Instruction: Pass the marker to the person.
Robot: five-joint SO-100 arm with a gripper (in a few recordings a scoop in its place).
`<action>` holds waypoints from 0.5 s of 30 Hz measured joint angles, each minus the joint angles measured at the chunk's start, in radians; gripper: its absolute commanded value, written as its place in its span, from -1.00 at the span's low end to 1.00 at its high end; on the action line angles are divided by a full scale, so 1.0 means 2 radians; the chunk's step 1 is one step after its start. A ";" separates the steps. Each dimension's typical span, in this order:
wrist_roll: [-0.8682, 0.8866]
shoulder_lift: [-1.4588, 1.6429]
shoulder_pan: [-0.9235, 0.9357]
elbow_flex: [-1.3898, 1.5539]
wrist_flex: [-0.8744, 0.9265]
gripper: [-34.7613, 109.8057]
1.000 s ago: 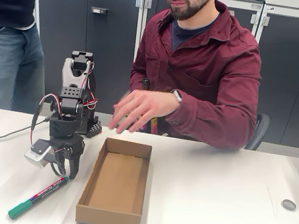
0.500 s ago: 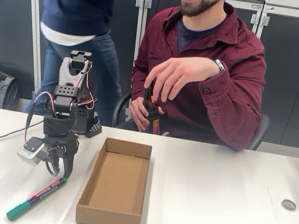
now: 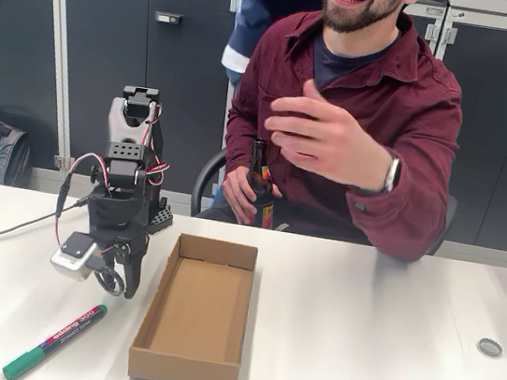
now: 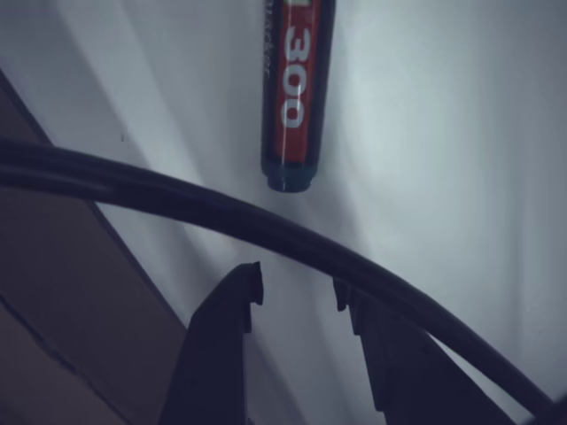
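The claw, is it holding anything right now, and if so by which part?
Nothing. The claw is open and empty above the table; the marker lies flat on it just beyond the fingertips, untouched.

Arm (image 3: 124, 167) stands folded at the fixed view's left, wrist tipped down, gripper (image 3: 121, 282) pointing at the tabletop, jaws parted and holding nothing.

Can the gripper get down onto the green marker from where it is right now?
Probably yes. The gripper hangs just above the marker's near end with its jaws apart, and in the wrist view bare table lies around the marker. The cardboard box sits beside it, not between.
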 measured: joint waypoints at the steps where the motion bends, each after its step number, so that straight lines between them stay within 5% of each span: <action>1: -0.003 0.000 0.000 0.000 -0.001 -0.29; 15: -0.040 -0.001 0.048 -0.010 -0.022 -0.29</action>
